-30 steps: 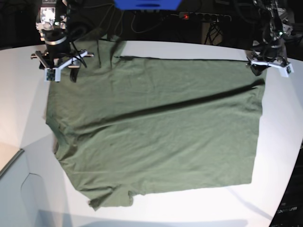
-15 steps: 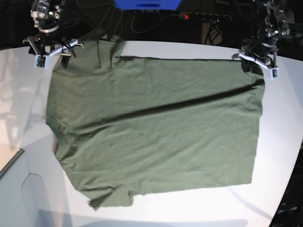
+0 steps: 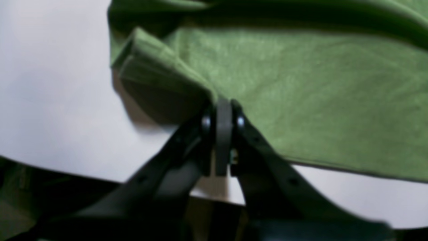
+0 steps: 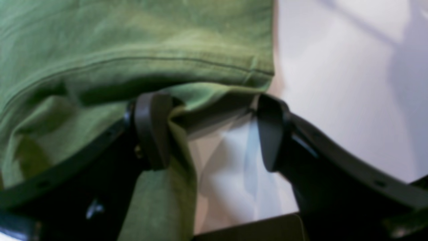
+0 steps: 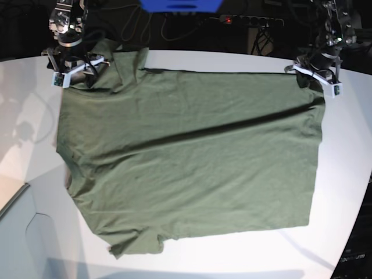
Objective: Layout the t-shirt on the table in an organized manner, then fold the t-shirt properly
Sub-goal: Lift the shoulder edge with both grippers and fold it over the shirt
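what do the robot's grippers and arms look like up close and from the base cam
Both the left gripper and the right gripper have black, curved fingers with small holes along them and thick rounded dark pads. In the base view each carries a white bracket at the wrist, under dark arm links hung with cables.

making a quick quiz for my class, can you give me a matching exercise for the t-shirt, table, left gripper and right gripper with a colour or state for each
Column one:
1. t-shirt
2. table
3. left gripper
4. right gripper

Column two:
A. open at a shirt corner
B. white
C. olive green, spread out
D. shut on a shirt corner

Pairs: 1-C, 2-B, 3-D, 4-A
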Controlling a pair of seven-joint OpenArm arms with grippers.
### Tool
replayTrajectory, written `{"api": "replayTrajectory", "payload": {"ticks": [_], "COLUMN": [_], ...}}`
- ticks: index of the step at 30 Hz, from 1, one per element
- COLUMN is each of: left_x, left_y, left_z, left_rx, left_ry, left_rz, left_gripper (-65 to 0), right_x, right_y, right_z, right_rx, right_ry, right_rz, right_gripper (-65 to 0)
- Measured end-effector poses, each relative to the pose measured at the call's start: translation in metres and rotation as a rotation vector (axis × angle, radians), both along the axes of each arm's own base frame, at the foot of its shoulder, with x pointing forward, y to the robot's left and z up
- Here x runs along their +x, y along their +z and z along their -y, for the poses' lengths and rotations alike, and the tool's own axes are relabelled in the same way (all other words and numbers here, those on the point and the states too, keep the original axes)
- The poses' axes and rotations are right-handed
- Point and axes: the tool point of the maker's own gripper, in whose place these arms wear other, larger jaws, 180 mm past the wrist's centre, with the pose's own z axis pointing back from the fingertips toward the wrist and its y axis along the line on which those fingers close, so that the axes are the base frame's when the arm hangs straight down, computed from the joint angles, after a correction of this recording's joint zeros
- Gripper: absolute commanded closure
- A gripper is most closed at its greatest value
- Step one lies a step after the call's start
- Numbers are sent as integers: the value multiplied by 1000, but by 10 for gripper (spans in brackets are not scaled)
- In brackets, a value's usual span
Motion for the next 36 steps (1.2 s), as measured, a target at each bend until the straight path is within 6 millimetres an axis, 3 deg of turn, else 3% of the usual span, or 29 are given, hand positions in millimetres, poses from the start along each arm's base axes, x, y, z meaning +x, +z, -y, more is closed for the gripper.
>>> {"api": "replayTrajectory", "payload": {"ticks": [2,4,6,10,13,18,24,28,32,36], "left_x": [-4,-5,-5,-2,-2,0,7,8,3,-5], "left_y": [3,8,12,15,16,17,34,47,52,64], "left_z": [-6,-12,-16,-18,-18,-18,-17,-15,-13,-32], "left_rx": [9,19,27,31,32,32,56,73,84,99], "left_ry": [19,39,56,59,59,58,38,21,16,115], "left_rz": [1,13,23,34,36,41,82,110,114,145], "left_gripper": [0,0,0,0,0,0,0,0,0,0], "right_x": [0,-1,-1,-1,-2,-26,-2,-16,-12,-12], "right_y": [0,0,-1,0,2,20,70,72,80,78], "right_z": [-1,-1,-1,-1,0,0,0,-5,-15,-22], "right_rx": [0,-1,-1,-4,-9,-41,-86,-77,-71,-59], "right_ry": [2,4,6,8,11,37,60,50,78,90], "right_rz": [3,1,2,4,-13,-60,83,59,83,82], "right_gripper": [-390,-338,-250,-2,0,0,0,0,0,0]}}
